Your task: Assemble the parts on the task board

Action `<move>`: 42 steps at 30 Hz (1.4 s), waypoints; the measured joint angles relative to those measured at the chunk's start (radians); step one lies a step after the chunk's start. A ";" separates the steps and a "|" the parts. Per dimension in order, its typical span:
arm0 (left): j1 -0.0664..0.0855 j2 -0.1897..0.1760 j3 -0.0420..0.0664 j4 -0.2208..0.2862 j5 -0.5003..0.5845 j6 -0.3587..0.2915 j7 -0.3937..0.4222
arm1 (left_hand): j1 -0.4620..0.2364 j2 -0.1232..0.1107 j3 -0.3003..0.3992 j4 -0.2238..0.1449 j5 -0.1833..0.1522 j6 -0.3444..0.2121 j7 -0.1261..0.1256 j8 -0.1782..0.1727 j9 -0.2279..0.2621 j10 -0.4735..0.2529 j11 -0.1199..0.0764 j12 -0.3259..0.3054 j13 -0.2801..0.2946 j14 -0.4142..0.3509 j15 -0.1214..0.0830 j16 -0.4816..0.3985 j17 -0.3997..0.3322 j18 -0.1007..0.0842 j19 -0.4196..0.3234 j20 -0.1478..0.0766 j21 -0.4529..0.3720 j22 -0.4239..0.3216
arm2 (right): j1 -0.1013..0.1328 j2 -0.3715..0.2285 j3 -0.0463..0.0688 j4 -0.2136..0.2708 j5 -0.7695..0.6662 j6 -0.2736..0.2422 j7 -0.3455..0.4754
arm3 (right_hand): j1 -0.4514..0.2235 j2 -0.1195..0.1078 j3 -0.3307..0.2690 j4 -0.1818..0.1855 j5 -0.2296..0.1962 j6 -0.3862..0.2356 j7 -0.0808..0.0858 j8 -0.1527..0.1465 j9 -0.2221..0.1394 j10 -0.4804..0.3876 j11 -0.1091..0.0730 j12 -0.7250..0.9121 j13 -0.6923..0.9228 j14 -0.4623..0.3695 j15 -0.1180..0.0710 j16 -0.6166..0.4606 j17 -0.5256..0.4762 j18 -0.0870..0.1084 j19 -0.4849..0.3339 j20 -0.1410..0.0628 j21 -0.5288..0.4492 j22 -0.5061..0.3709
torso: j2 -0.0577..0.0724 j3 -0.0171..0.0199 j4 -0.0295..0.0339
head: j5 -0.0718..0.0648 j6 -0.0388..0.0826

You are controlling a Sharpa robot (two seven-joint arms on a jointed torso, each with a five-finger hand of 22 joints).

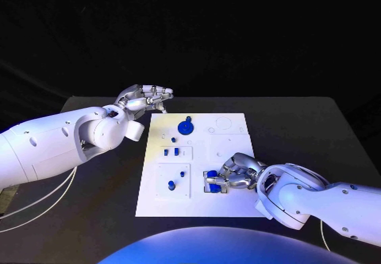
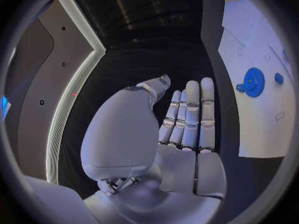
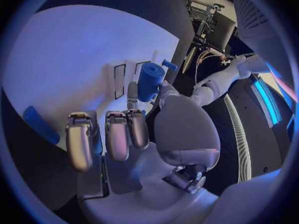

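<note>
Looks like a robotics lab or demo booth, not anyone's home. There's a black table (image 1: pixel 317 126) with dark surroundings all round it, and a white task board (image 1: pixel 230 203) laid flat in the middle like a test fixture. The left wrist view catches a dark wall panel edged with a lit strip (image 2: pixel 69 104), and the right wrist view shows equipment racks (image 3: pixel 209 15) behind.

The right robot hand (image 1: pixel 235 175) covers the task board (image 1: pixel 199 203) parts beneath, perhaps two.
</note>
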 measured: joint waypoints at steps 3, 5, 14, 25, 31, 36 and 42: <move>0.000 0.000 0.000 0.000 0.000 0.000 0.000 | 0.000 0.000 -0.001 -0.001 0.000 0.000 0.000 0.000 0.000 -0.002 0.002 0.001 0.000 -0.002 0.002 0.000 0.000 0.000 0.000 0.000 0.000 -0.001 | 0.000 0.000 0.000 -0.002 -0.001 0.005 0.000 | -0.035 0.003 -0.043 0.001 0.000 0.003 -0.003 0.004 0.001 0.002 -0.005 0.000 0.000 0.000 0.000 0.000 0.000 0.000 0.000 0.000 0.000 0.000 | 0.000 -0.0005 -0.0001 | 0.000 -0.001; 0.000 0.000 0.000 0.000 0.000 0.000 -0.001 | 0.000 0.000 -0.001 -0.001 0.000 0.000 0.000 0.000 0.000 -0.002 0.002 0.001 0.000 -0.002 0.002 0.000 0.000 0.000 0.000 0.000 0.000 -0.001 | 0.000 0.000 0.000 -0.003 -0.003 0.006 -0.002 | -0.049 0.004 -0.074 0.002 0.000 -0.001 0.001 0.007 0.002 0.002 -0.005 0.000 0.000 0.000 0.000 0.000 0.000 0.000 0.000 0.000 0.000 0.000 | 0.000 -0.0006 -0.0001 | 0.000 -0.001; 0.000 -0.001 0.000 0.000 0.000 0.000 -0.002 | 0.000 0.000 -0.004 0.002 0.000 0.000 0.000 0.000 0.001 -0.001 0.001 0.001 0.000 -0.002 0.002 0.000 0.000 0.000 0.000 0.000 0.000 -0.001 | 0.000 0.002 0.000 -0.011 -0.015 0.007 -0.007 | -0.102 -0.026 -0.170 0.005 0.008 -0.008 0.000 0.020 0.003 0.001 -0.005 -0.004 0.000 0.000 0.000 0.000 0.001 0.000 0.000 0.000 0.000 0.000 | 0.000 -0.0009 -0.0001 | 0.002 0.001; 0.000 -0.003 0.000 0.001 0.000 0.000 -0.003 | 0.000 0.000 -0.004 0.002 0.000 0.000 0.000 0.004 0.001 -0.001 0.001 0.001 0.000 -0.002 0.002 0.000 0.000 0.000 0.000 0.000 0.000 -0.001 | 0.000 -0.009 0.000 -0.006 -0.027 0.006 0.001 | -0.037 0.006 -0.165 -0.002 0.010 -0.011 -0.003 0.028 0.003 0.002 -0.005 -0.004 0.000 0.000 0.000 0.000 0.001 0.000 0.000 0.000 0.000 0.000 | 0.000 -0.0006 0.0001 | 0.001 0.001; 0.000 -0.005 0.000 0.001 0.000 0.000 -0.004 | 0.000 0.000 -0.004 0.002 0.000 0.000 0.000 0.003 0.001 -0.001 0.001 0.001 0.000 -0.002 0.002 0.000 0.000 0.000 0.000 0.000 0.000 -0.001 | 0.000 -0.030 0.000 0.016 -0.024 0.011 0.041 | 0.076 0.020 -0.155 -0.002 0.004 -0.012 -0.003 0.032 0.001 0.002 -0.005 0.005 0.000 0.000 0.000 0.004 0.001 0.000 0.000 0.000 0.008 0.000 | 0.000 -0.0002 -0.0004 | 0.002 0.003; 0.000 -0.005 0.000 0.001 0.000 0.000 -0.004 | 0.000 0.000 -0.004 0.002 0.000 0.000 0.000 0.003 0.001 -0.001 0.001 0.001 0.000 -0.002 0.002 0.000 0.000 0.000 0.000 0.000 0.000 -0.001 | 0.001 -0.044 0.000 0.025 -0.021 0.020 0.073 | 0.138 0.019 -0.127 -0.005 0.004 -0.016 -0.003 0.032 -0.005 0.002 -0.005 0.005 0.000 -0.004 -0.003 0.004 0.001 0.000 0.000 0.000 0.008 0.000 | 0.000 -0.0001 -0.0009 | 0.001 0.005; 0.000 -0.005 0.000 0.001 0.000 0.000 -0.004 | 0.000 0.000 -0.004 0.002 0.000 0.000 0.000 0.003 0.001 -0.001 0.001 0.001 0.000 -0.002 0.002 0.000 0.000 0.000 0.000 0.000 0.000 -0.001 | 0.009 -0.091 0.000 0.024 -0.024 0.013 0.090 | 0.150 0.017 -0.124 -0.004 0.004 -0.033 0.003 0.029 -0.012 0.002 -0.005 -0.002 0.000 -0.004 -0.003 0.004 0.000 0.000 0.000 0.000 0.007 -0.001 | -0.001 -0.0003 -0.0014 | -0.007 0.008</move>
